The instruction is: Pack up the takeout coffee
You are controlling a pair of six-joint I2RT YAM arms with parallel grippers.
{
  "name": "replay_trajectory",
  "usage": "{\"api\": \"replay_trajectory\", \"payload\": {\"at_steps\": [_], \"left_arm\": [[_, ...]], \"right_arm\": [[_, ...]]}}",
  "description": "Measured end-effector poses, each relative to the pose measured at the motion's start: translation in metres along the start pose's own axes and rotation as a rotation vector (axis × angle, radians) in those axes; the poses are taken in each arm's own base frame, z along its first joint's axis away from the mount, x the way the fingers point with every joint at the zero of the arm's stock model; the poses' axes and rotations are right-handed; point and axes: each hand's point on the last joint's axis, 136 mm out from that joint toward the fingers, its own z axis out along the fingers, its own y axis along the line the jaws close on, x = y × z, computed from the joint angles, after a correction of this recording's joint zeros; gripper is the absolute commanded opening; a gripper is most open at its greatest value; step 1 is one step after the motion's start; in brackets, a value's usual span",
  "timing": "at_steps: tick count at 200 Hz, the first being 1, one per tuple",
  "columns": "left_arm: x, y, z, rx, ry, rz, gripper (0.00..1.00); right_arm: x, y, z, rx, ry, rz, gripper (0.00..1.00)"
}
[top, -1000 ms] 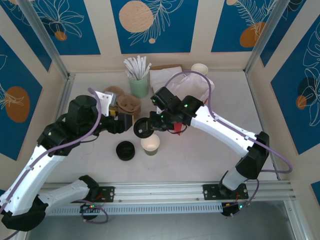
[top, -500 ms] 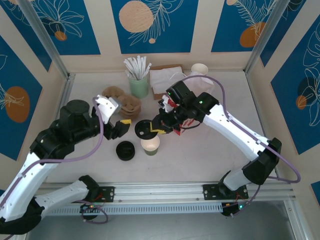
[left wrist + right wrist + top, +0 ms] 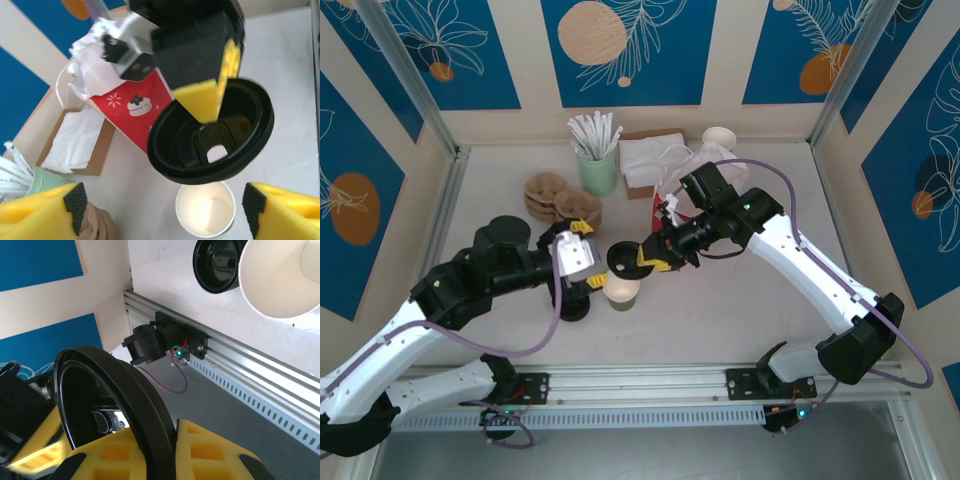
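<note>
Left hand [image 3: 590,256]: wide open and holding nothing. Its yellow fingers [image 3: 35,212] stand far apart and point toward the right hand.
Right hand [image 3: 646,261]: pinched shut on the rim of a black lid [image 3: 620,260]. Its fingertips face the left hand, near it but apart.
Lid: round black plastic, held tilted in the air with its hollow underside turned toward the left hand. The rim runs between the right hand's yellow pads [image 3: 210,450].
Cup [image 3: 620,291]: the takeout coffee, a small paper cup standing upright on the desk [image 3: 740,310]. It is greenish outside and cream inside, and its top is open. It sits just below the held lid without touching it, a little ahead of the left hand, in line with the gap between its open fingers.
Loose lid [image 3: 570,303]: a second black lid, flat on the desk and partly hidden under the left hand. It lies just beside the cup, on the side away from the right hand.
Red bag [image 3: 132,107]: just behind the right hand, red with a small white print, with white wrapping bunched at its top.
Beyond both hands: brown pulp trays [image 3: 560,200] past the left hand, then a green straw cup [image 3: 598,170], napkins [image 3: 640,158] and cream cups [image 3: 718,138] toward the back wall.
</note>
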Motion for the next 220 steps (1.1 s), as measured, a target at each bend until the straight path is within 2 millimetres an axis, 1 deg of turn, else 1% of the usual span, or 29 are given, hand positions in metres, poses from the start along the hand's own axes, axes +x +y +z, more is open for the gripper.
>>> {"api": "replay_trajectory", "payload": {"at_steps": [24, 74, 99, 141, 174, 220], "left_arm": [[0.011, -0.009, 0.008, 0.030, 0.014, 0.078, 0.83], [0.006, -0.014, 0.009, 0.057, -0.020, 0.163, 0.62], [0.004, -0.017, 0.010, 0.074, -0.031, 0.182, 0.59], [0.003, -0.021, 0.013, 0.103, -0.042, 0.202, 0.56], [0.004, -0.025, 0.017, 0.126, -0.042, 0.212, 0.47], [0.006, -0.029, 0.019, 0.155, -0.038, 0.216, 0.44]], "right_arm": [[0.003, 0.001, 0.000, -0.009, 0.017, -0.001, 0.00], [0.005, -0.004, 0.003, 0.005, 0.040, 0.013, 0.00], [0.004, -0.007, 0.006, 0.014, 0.049, 0.024, 0.00], [0.005, -0.006, 0.006, 0.010, 0.057, 0.024, 0.00], [0.008, -0.005, 0.007, 0.008, 0.066, 0.020, 0.00], [0.007, -0.006, 0.012, 0.017, 0.079, 0.028, 0.00]]}}
